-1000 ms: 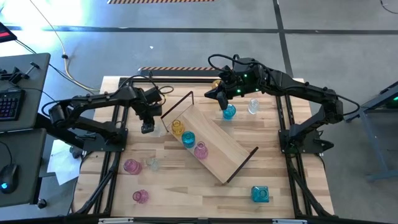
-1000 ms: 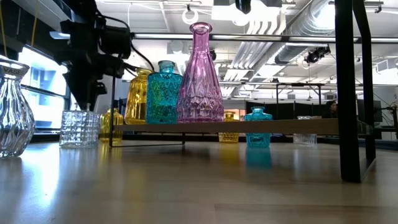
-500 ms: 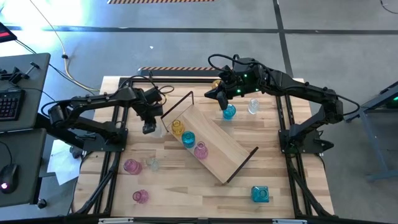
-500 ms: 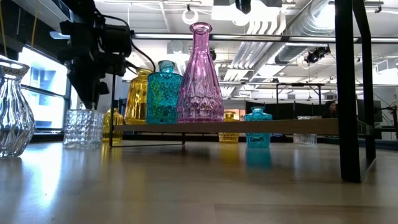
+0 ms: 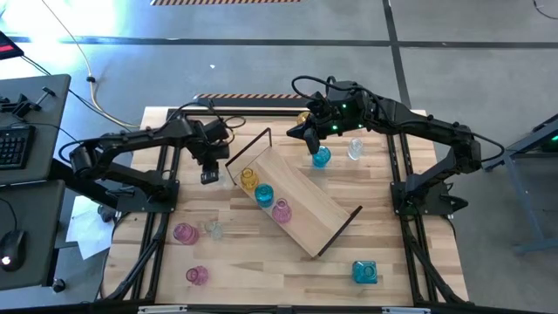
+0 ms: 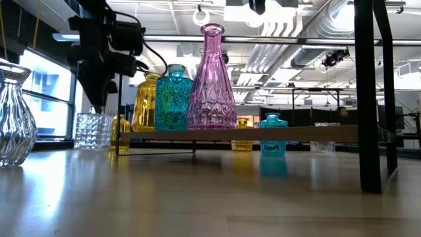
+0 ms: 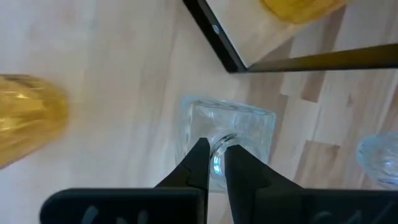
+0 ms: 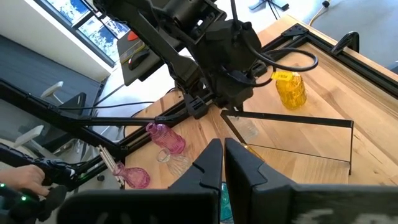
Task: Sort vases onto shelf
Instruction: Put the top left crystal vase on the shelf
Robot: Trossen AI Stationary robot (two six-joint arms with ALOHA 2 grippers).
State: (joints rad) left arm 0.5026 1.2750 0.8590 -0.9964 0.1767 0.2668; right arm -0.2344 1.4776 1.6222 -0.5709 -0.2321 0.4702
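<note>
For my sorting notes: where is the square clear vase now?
In the high view, the square clear vase is held just above the table's left side, beside the shelf's black end frame, with the left gripper shut on its neck.

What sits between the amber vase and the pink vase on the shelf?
A teal vase stands between the amber vase and pink vase on the shelf, clearest in the high view.

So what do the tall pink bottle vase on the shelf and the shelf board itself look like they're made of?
The tall pink bottle-shaped vase looks like translucent pressed glass: light passes through it and its faceted pattern glints. The long pale shelf board looks like light wood with a smooth matte finish, showing faint grain; its thin black end loops appear to be painted metal, though that is less certain.
</note>
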